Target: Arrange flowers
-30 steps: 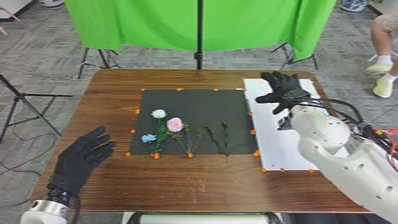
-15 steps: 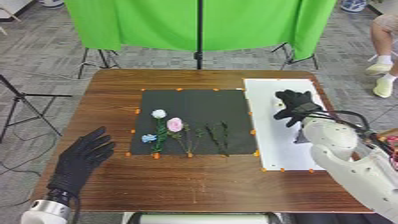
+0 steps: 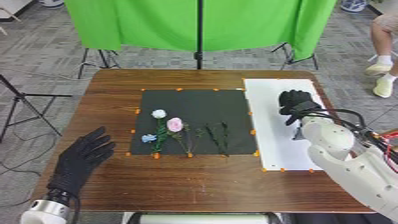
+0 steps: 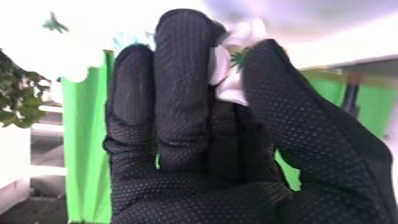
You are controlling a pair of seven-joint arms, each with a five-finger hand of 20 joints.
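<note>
Pinching white flower (image 4: 236, 60); right hand (image 3: 297, 100).

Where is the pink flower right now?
In the head view, the pink flower lies on the black mat, left of centre, between the white flower and the green stems.

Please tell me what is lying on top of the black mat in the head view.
On the black mat lie a white flower, a blue flower, a pink flower and green stems. What is directly beneath them is covered.

No readable text, labels or numbers — no signs either (none legible).
</note>
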